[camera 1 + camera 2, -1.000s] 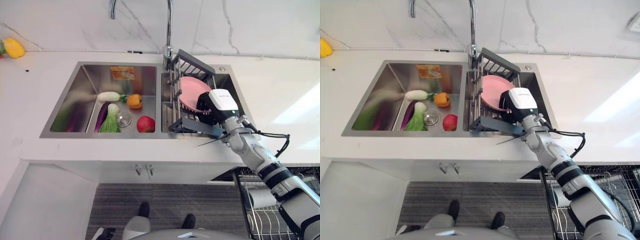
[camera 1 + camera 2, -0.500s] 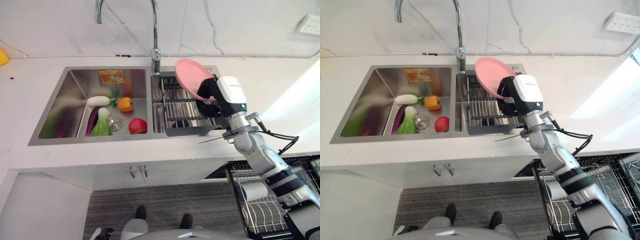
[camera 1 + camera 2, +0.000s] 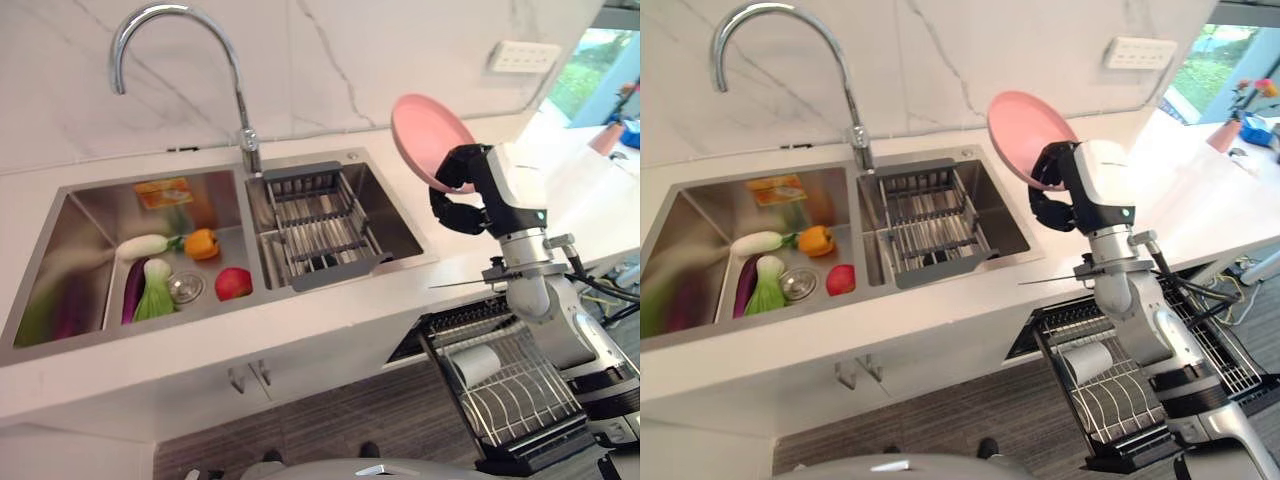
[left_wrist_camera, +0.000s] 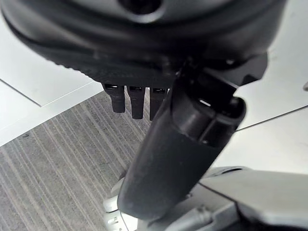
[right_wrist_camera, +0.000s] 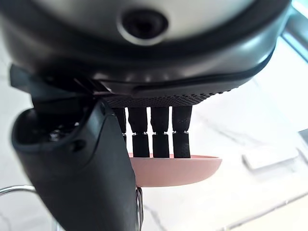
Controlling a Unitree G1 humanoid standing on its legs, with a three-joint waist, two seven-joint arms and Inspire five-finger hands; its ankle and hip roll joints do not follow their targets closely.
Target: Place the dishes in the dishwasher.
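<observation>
Above counter right of sink (image 3: 90, 330), right hand (image 3: 462, 192) fingers (image 5: 159, 134) curled on pink plate (image 3: 428, 140).

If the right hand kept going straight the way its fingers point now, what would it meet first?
The right hand is shut on the pink plate, fingers aimed up and back toward the marble wall. Nothing else shows in that line, so probably the wall first, plate edge leading, though depth is hard to judge.
</observation>
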